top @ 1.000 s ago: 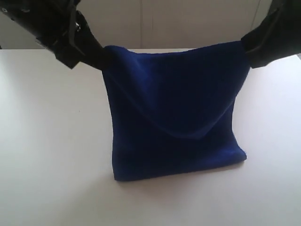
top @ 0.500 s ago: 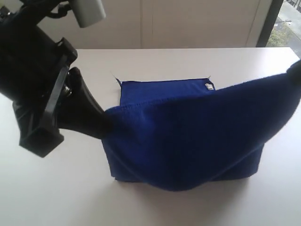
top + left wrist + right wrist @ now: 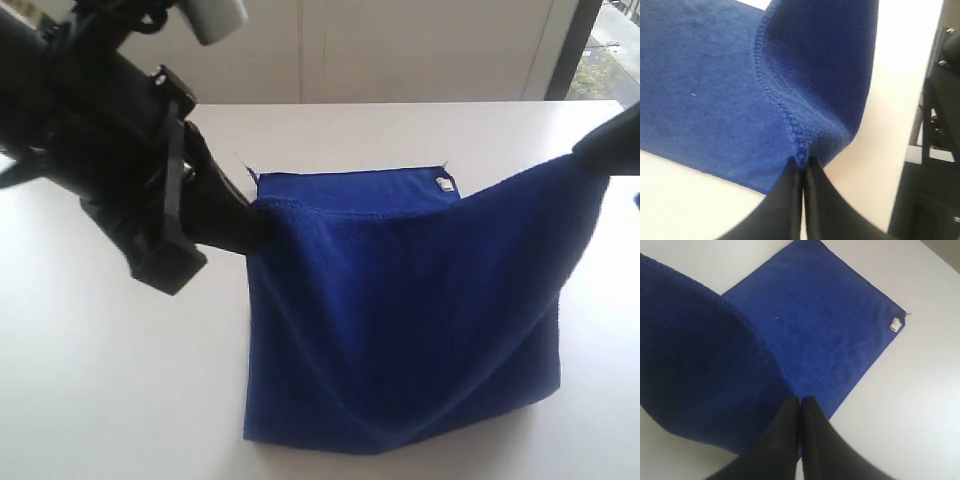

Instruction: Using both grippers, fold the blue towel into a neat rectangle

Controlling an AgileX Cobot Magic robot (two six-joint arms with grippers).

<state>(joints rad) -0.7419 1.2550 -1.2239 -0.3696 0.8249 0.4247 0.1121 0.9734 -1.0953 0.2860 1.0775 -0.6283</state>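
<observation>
So here's where it sits: the blue towel [image 3: 400,330] is on the white counter [image 3: 100,380], half folded over itself. The back part lies flat on the counter, and the front part is lifted up like a little curtain strung between the two arms, with its lower fold down at the counter on the near side. The left tool [image 3: 255,222] has the left end of the raised edge. In the left wrist view its slim black jaws are pressed together right on the stitched hem [image 3: 771,95], with the cloth bunching just above the pinch [image 3: 801,167]. The right tool [image 3: 600,150] is mostly cut off at the edge of the exterior view, but it holds the other end a bit higher than the left one, so the top edge slopes up toward the right. The right wrist view shows its jaws [image 3: 799,402] closed tight too, with the towel's hem running straight into them. There's a small white tag [image 3: 444,183] on the far right corner of the flat layer, lying clear of the raised part [image 3: 895,324]. Whatever is printed on it is too tiny to read.
</observation>
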